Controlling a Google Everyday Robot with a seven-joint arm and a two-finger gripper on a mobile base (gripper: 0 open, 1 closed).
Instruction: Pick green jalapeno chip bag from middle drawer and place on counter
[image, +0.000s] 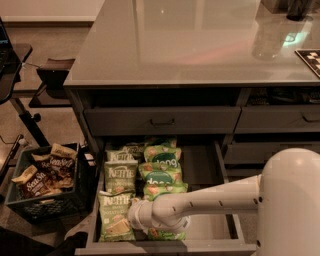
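One gripper (134, 216) low at the front of the middle drawer (202, 162), just beside the nearest green jalapeno chip bag (114, 220); its grip impossible to judge. Farther back, more Kettle bags (121, 175) beside dang bags (162, 160), then the counter (190, 45) above.

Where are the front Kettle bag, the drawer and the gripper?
Front Kettle bag (115, 220), camera view: middle of its face.
Drawer (201, 162), camera view: bare floor, right side.
Gripper (142, 219), camera view: arm's end, over the drawer's front part, beside the bag.
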